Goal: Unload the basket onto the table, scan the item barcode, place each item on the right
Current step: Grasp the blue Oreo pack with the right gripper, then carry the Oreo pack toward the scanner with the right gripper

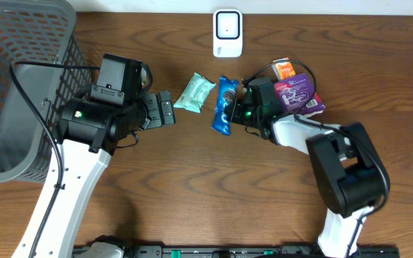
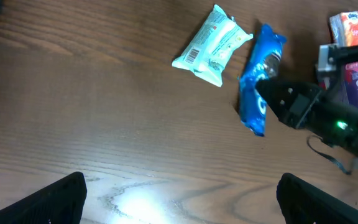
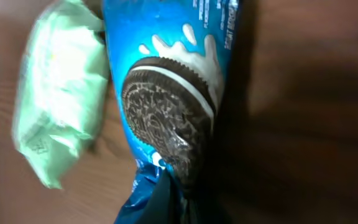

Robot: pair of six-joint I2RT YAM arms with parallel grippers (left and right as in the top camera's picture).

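Right gripper is clamping shut on the blue cookie packet, which is lying a little way robot-side of the white scanner, its long axis pointing roughly at it, so you are holding it with the nearer arm.

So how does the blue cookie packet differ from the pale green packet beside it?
The blue cookie packet is pinched in the right gripper; the pale green packet lies free. The blue one shows a cookie picture, the green one a barcode. Both are soft wrapped packets on the table.
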